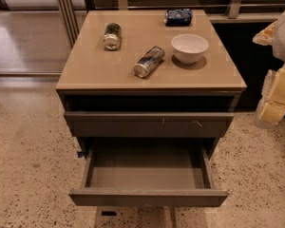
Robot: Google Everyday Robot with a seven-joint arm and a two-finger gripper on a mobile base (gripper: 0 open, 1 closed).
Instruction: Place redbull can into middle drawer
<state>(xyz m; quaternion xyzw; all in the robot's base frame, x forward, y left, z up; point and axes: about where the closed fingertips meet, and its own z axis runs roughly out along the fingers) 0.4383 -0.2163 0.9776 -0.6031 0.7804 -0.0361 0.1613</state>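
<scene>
The redbull can [149,61] lies on its side on the cabinet top [90,68], just left of the white bowl [190,48]. It is silver and blue, and one shiny end points toward the front. The middle drawer [147,175] is pulled out below, and its flat grey floor is bare. My gripper [275,101] hangs at the right edge of the view, beside the cabinet. It is higher than the cabinet top and well away from the can, with nothing seen in it.
A green can [112,35] lies on the top at the back left and a dark blue can [178,16] at the back. The upper drawer front [149,123], marked with pale scratches, stands slightly out. Speckled floor [28,165] surrounds the cabinet, and a railing runs behind it.
</scene>
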